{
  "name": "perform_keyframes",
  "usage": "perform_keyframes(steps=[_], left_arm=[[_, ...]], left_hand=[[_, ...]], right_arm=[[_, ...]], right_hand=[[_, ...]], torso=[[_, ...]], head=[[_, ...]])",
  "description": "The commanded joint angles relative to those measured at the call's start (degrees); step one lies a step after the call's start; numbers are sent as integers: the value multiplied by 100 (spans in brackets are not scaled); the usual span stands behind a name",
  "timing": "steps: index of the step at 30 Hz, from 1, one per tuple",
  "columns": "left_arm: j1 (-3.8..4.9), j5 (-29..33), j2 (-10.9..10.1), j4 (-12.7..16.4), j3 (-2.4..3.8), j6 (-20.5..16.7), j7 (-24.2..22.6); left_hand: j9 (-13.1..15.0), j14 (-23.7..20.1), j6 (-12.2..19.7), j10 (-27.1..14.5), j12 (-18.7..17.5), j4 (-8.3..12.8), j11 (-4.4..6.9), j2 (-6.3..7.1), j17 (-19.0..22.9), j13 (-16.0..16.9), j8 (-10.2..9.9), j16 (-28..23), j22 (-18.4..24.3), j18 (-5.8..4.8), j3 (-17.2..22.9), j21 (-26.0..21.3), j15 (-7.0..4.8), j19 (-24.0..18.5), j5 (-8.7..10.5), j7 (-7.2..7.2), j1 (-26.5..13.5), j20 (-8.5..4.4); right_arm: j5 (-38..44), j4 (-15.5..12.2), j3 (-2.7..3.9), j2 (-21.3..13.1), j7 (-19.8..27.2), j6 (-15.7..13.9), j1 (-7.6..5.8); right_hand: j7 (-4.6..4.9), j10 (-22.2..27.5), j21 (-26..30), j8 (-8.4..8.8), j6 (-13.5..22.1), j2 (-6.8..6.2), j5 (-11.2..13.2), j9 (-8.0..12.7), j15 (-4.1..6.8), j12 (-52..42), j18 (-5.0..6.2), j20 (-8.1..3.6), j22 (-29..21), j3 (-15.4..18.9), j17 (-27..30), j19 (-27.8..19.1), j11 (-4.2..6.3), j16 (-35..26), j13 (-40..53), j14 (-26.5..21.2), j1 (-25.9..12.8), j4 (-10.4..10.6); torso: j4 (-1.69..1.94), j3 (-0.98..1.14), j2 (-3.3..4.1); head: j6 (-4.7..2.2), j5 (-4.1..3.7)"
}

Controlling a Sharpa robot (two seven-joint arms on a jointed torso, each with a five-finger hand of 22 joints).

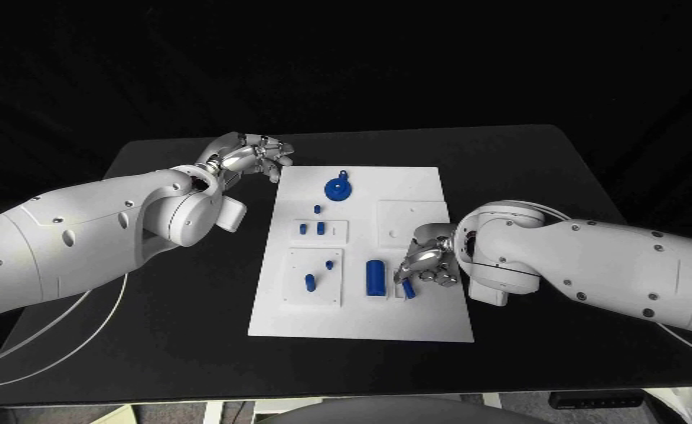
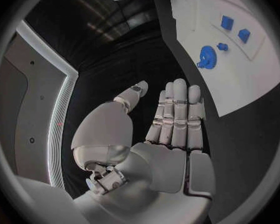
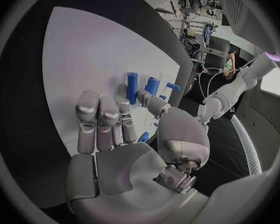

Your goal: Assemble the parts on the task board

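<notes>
– Logging item one, the right hand [image 1: 428, 262]: where does it stand?
– Over the task board [image 1: 361, 319], towards its right edge and near edge. Its fingers [image 3: 99, 117] run out side by side, with the thumb set off to one side.
– Item two, the part under the hand?
– One small blue piece [image 1: 408, 288], below my fingertips. The right wrist view shows a sliver of it [image 3: 144, 137] between fingers and thumb. I cannot tell whether I pinch it, merely rest on it or do neither.
– Neighbours?
– A blue cylinder [image 1: 376, 277] just beside it, on the side away from the board's right edge. A blue gear-like piece [image 1: 338, 188] lies near the far edge, well apart.
– Item three, the left hand [image 1: 253, 156]?
– Off the board, above the table [image 1: 173, 329] by the board's far left corner. It is empty, fingers straight and thumb apart.
– Handling note for the step?
– As I judge it, the step is picking up that small piece. I should close thumb and fingertip squarely on its sides, then lift straight up so I do not knock the cylinder. A light, centred pinch matters, because so small a part could twist or slip out.
</notes>
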State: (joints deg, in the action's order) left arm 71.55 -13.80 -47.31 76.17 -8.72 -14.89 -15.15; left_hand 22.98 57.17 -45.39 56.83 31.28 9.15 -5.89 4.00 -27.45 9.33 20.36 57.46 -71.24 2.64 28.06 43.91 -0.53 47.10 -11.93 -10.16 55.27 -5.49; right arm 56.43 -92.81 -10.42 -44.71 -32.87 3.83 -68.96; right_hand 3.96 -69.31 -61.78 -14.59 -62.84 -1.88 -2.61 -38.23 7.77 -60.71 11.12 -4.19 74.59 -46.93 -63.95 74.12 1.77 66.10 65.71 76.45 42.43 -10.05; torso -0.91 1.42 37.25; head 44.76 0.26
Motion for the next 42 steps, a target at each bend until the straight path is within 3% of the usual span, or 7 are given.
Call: perform_keyframes(steps=[1, 5, 14, 22, 30, 35, 42], left_arm=[[4, -45, -3, 13, 3, 79, -29], [4, -45, -6, 14, 3, 80, -28], [4, -55, -10, 15, 3, 78, -13], [4, -62, -10, 14, 3, 76, -12], [4, -68, -10, 12, 3, 82, -2], [4, -71, -13, 13, 3, 79, 3], [3, -73, -9, 11, 2, 82, 3]], left_hand=[[-8, -11, 1, -40, 24, -41, 9, 17, -9, 7, 19, -25, -7, 90, 4, -40, 31, 28, 36, -24, -15, -36], [-8, -11, 1, -40, 24, -41, 9, 17, -9, 7, 19, -25, -7, 90, 4, -40, 31, 28, 36, -24, -15, -36], [-8, -10, 1, -40, 24, -44, 9, 15, -10, 7, 19, -25, -8, 90, 5, -41, 30, 29, 36, -24, -15, -36], [-9, -9, 1, -40, 24, -46, 10, 14, -11, 8, 20, -26, -9, 91, 5, -42, 30, 30, 36, -24, -15, -36], [-9, -9, 1, -41, 24, -46, 10, 15, -13, 8, 21, -26, -11, 91, 5, -42, 30, 30, 36, -24, -13, -37], [-9, -9, 1, -41, 25, -47, 10, 13, -13, 9, 21, -26, -12, 91, 6, -43, 30, 31, 35, -24, -12, -37], [-10, -8, 1, -41, 25, -47, 10, 12, -14, 9, 22, -26, -13, 92, 8, -44, 29, 31, 35, -23, -9, -37]], right_arm=[[26, -17, -4, 19, 50, 3, 14], [33, -12, -4, 16, 45, 13, 14], [33, -7, -4, 9, 48, 46, 14], [33, -1, -5, 4, 55, 85, 14], [30, -6, -5, -2, 103, 86, 15], [28, -38, -5, -28, 114, 160, 17], [19, -63, -5, -66, 95, 198, 17]], right_hand=[[-10, -95, -16, 8, -39, -4, -20, 9, 30, 4, 388, -24, 6, -1, 10, 7, 70, 20, 8, -21, -63, -21], [-10, -96, -17, 8, -39, -7, -20, 9, 30, 4, 388, -24, 6, 2, 10, 8, 69, 20, 8, -21, -68, -20], [-14, -105, -27, 11, -52, -216, -18, 17, 32, 11, 388, -20, 6, 342, 14, 10, 73, 31, 15, -23, -513, 168], [-27, -116, -27, 9, -70, -257, -19, 21, 45, 14, 388, -46, 7, 537, 17, -6, 86, 40, 27, -31, -744, 251], [-30, -116, -29, 13, -69, -283, -19, 24, 50, 17, 388, -58, 9, 594, 18, -14, 89, 43, 32, -35, -799, 255], [-31, -115, -34, 15, -69, -414, -19, 26, 52, 20, 388, -69, 13, 687, 20, -20, 91, 46, 39, -39, -849, 215], [-34, -116, -32, 15, -73, -430, -19, 26, 53, 23, 388, -75, 12, 723, 22, -23, 93, 47, 41, -40, -880, 223]], torso=[[0, -2, 0], [-1, -4, -3], [1, -3, -3], [-2, -2, -1], [-1, -1, 0], [0, 2, 2], [-3, 0, -2]], head=[[1, 4], [2, 12], [-7, 20], [-4, 21], [0, 18], [6, 14], [-2, 11]])
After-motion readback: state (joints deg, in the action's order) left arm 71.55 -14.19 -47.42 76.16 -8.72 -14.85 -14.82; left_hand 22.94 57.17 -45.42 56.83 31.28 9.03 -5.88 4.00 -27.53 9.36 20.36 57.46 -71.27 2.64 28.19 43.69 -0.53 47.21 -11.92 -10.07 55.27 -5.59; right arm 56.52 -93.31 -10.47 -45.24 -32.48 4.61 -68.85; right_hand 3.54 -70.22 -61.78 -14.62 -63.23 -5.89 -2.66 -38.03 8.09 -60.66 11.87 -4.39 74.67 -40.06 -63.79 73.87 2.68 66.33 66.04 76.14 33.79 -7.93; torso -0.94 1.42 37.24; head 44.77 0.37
